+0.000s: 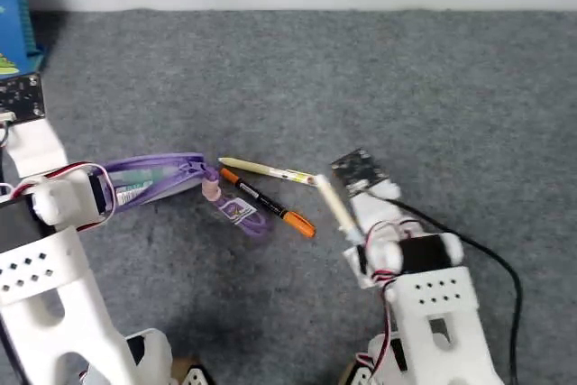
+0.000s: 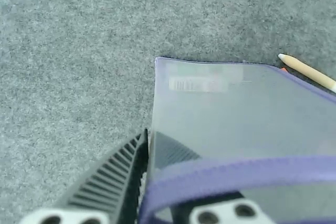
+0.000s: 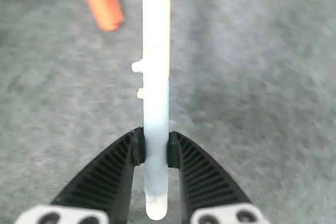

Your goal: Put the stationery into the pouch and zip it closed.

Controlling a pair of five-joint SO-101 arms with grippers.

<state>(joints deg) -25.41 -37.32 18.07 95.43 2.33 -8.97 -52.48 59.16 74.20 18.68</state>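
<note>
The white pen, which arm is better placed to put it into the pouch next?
Right. The right gripper is shut on the white pen, ready to carry it over, while the left gripper is clamped on the pouch at its edge, holding it.

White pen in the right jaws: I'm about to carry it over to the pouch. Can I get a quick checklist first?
1. Grip on the white pen: ok, the right jaws clamp it from both sides near one end.
2. Hold on the pouch: ok, the left jaws are shut on its edge.
3. Pouch mouth open wide enough: cannot tell.
4. Pen's free end clear of the yellow pencil: cannot tell, as the two meet in the high view.
5. Straight path to the pouch free: not ok, because the orange marker and the pencil lie between.
</note>
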